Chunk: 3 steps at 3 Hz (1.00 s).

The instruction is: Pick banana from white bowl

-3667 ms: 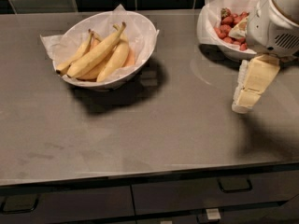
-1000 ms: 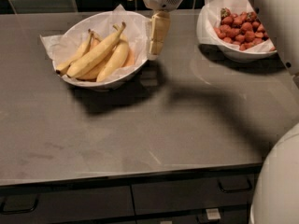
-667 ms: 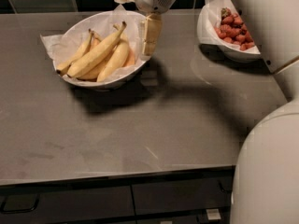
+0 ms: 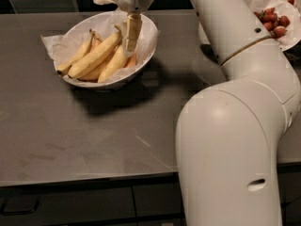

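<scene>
The white bowl (image 4: 136,62), lined with crinkled white paper, stands on the grey counter at the back left. It holds several yellow bananas. The banana (image 4: 96,55), the longest and fairly straight one, lies diagonally across the middle of the pile, its stem end pointing up toward the back right. My gripper (image 4: 130,40) hangs down over the right part of the bowl, its cream fingers (image 4: 132,32) reaching to the upper end of the banana. The stem end is partly hidden behind the fingers.
A second white bowl (image 4: 288,40) with red strawberries (image 4: 273,18) stands at the back right, mostly hidden by my arm (image 4: 235,126), which fills the right half of the view. The grey counter (image 4: 70,140) ends at a front edge above dark drawers.
My gripper has moved left from beside the strawberry bowl to over the banana bowl. In the last second it has shifted further in over the bananas, and my arm covers more of the view.
</scene>
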### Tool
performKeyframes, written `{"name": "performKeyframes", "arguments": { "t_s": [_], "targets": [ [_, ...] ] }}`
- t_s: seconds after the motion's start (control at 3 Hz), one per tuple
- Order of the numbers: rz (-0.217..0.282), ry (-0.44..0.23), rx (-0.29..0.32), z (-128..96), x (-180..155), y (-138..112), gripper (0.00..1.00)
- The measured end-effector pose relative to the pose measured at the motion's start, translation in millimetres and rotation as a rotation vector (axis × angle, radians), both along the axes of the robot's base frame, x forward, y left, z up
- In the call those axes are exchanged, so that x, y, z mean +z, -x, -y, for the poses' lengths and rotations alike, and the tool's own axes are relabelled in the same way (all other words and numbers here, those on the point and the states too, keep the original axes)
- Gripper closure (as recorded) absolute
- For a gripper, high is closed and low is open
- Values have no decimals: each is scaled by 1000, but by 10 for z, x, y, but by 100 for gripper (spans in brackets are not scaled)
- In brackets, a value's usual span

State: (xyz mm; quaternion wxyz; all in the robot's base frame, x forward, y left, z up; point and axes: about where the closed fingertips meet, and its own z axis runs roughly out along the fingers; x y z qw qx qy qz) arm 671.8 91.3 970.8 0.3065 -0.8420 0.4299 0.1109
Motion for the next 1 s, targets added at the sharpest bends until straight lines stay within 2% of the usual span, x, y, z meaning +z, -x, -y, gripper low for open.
{"name": "performKeyframes", "arguments": {
  "t_s": [0.33,0.67,1.0],
  "targets": [
    [-30,-46,18,-129,-84,-96,0],
    [-18,-62,5,-154,-76,-142,0],
    [-18,-62,5,-154,-76,-142,14]
  ]
}}
